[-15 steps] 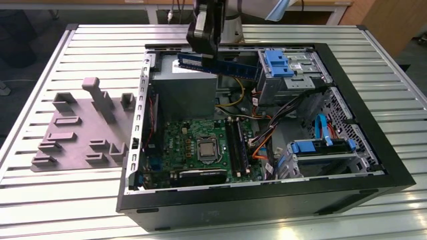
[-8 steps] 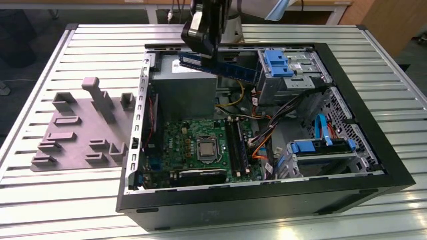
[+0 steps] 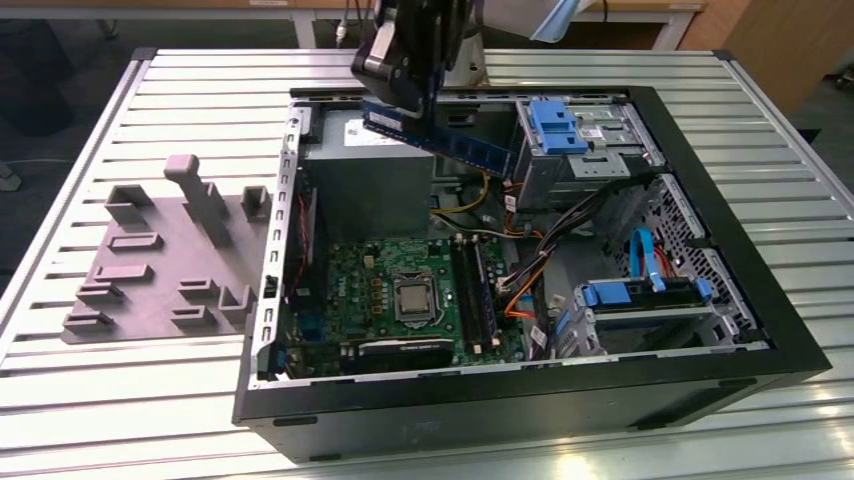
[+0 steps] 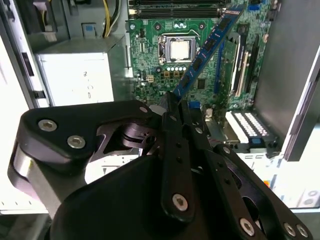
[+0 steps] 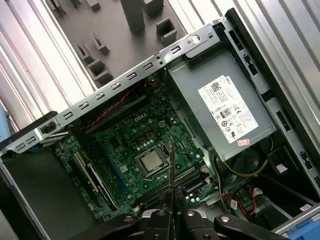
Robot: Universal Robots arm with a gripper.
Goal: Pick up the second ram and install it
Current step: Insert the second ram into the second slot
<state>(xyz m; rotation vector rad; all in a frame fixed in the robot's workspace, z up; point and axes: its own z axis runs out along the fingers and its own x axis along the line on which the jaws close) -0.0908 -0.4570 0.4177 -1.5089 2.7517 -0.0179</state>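
My gripper hangs above the open computer case, shut on the middle of the second ram, a thin blue stick with black chips. In the exterior view the stick slants out toward the view's right, over the power supply. The second wrist view shows the ram reaching out from the fingers over the green motherboard. Edge-on in the first wrist view, the ram points at the board near the processor socket. The long black memory slots lie lower on the board, apart from the stick.
A drive cage with blue clips stands beside one end of the ram. Orange and yellow cables run next to the slots. A grey foam fixture tray lies on the ribbed table at the exterior view's left.
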